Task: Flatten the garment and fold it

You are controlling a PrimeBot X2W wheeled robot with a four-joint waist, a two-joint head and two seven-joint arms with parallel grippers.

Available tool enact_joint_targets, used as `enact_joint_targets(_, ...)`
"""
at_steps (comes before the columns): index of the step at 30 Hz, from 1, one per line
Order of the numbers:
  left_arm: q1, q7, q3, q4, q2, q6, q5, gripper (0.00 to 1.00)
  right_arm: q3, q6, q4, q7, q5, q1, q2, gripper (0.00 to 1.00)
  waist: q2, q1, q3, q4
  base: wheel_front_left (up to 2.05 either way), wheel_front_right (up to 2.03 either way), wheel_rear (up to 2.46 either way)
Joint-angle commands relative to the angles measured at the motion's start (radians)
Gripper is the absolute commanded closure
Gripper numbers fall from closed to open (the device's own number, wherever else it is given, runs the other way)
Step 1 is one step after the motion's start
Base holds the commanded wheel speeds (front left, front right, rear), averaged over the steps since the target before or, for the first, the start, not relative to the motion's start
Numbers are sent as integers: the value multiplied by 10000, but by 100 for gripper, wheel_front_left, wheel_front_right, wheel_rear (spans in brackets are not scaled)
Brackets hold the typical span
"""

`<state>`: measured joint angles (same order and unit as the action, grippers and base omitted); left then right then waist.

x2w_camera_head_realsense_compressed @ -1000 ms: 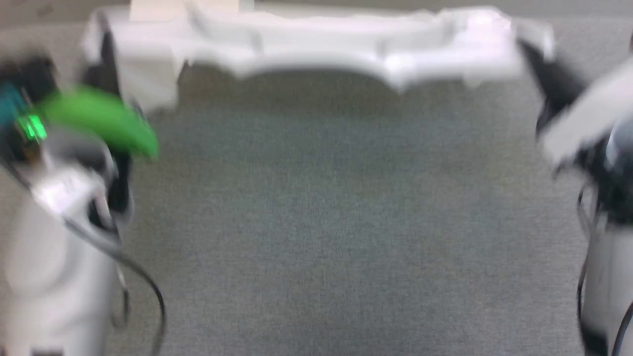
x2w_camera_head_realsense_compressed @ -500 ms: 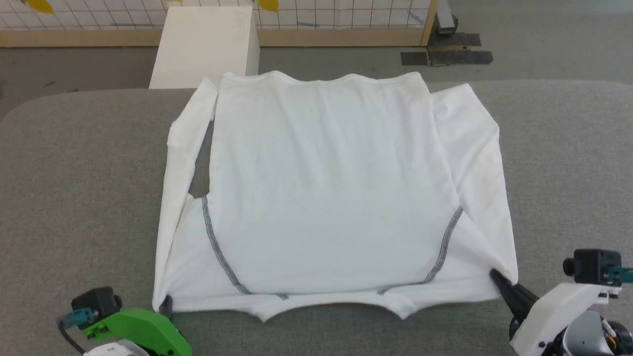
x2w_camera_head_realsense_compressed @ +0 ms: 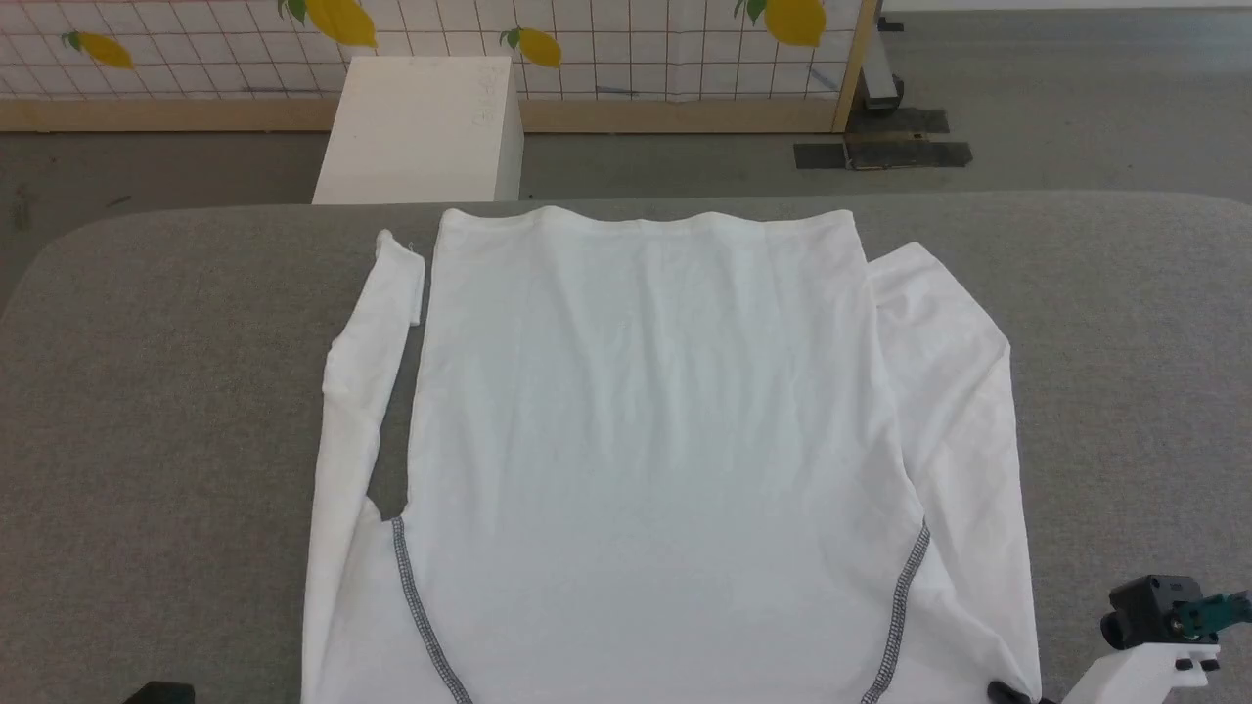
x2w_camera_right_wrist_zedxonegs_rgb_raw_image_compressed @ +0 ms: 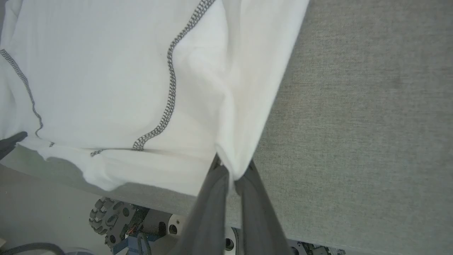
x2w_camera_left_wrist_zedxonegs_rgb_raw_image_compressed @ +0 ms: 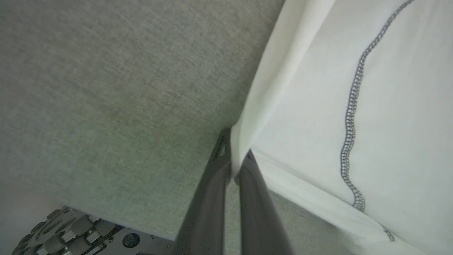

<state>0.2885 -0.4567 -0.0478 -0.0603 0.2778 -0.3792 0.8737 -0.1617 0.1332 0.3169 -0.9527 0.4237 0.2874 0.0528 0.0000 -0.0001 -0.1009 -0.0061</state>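
— Where does the garment (x2w_camera_head_realsense_compressed: pixel 646 440) lie from the 2 claws?

— Ahead of both. It is spread on the grey table (x2w_camera_head_realsense_compressed: pixel 176 391), hem at the far edge near the white box (x2w_camera_head_realsense_compressed: pixel 421 127), collar end toward the robot. Its long axis runs straight away from the robot.

— And the grips?

— The left gripper (x2w_camera_left_wrist_zedxonegs_rgb_raw_image_compressed: pixel 236 150) is pinched tight on the near left corner, where the sleeve folds alongside the body. The right gripper (x2w_camera_right_wrist_zedxonegs_rgb_raw_image_compressed: pixel 232 165) is clamped the same way on the near right corner. In the right wrist view, the collar edge hangs just past the table's near rim.

— Which arm is nearer?

— Neither; each holds its own corner. I judge that any fold must carry both corners forward together, toward the hem.
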Motion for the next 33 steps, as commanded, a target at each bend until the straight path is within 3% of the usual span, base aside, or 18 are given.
enact_joint_targets(1, 380, -210, 64, 127, 275, -215, 24, 100, -177, -25, 119, -121, -277, 69, 157, 100, 0, 1, 18, -10, 0, 0, 0)
enact_joint_targets(3, 347, -262, -33, 84, 254, -215, 7, 100, 22, -25, 51, -267, -532, 47, 137, 100, 0, 1, 34, 4, 0, 0, 0)
enact_joint_targets(4, 290, -250, -55, 77, 197, -201, 35, 100, 90, -25, 2, -249, -594, 13, 120, 89, 0, 1, 41, 20, 0, 0, 0)
enact_joint_targets(5, 193, -184, -77, 85, 160, -190, 9, 86, 203, -25, -82, -223, -629, -13, 103, 55, 0, 1, 45, 49, 0, 0, 0)
enact_joint_targets(6, 118, -152, -110, 103, 147, -170, -18, 0, 272, -25, -153, -218, -649, -20, 91, 0, 0, 1, 42, 67, 0, 0, 0)
enact_joint_targets(13, -286, 96, 19, -51, 392, 8, -163, 0, 167, -25, -121, -14, -504, -80, 55, 0, 0, 1, 112, 104, 0, 0, 0)
enact_joint_targets(17, -249, 280, 307, -582, 759, -273, -499, 0, -381, -25, 271, 96, -375, -226, 56, 0, 0, 1, 135, 42, 0, 0, 0)
enact_joint_targets(21, -520, 1217, 623, -1225, 1174, -375, -1290, 0, -1182, -25, 621, 402, -405, -925, 33, 0, 0, 1, 52, -30, 0, 0, 0)
enact_joint_targets(23, -902, 2249, 724, -1449, 1345, -126, -1867, 0, -1526, -25, 639, 649, -490, -1599, 28, 0, 0, 1, -78, -81, 0, 0, 0)
enact_joint_targets(30, -2393, 6368, 284, -1044, 1290, 1510, -3383, 0, -2068, -25, -606, 1927, -1344, -4847, 608, 0, 0, 1, -996, -147, 0, 0, 0)
enact_joint_targets(33, -2989, 6985, -23, -809, 1227, 1875, -4014, 0, -1744, -25, -1569, 2164, -1730, -6126, 970, 0, 0, 1, -1540, -178, 0, 0, 0)
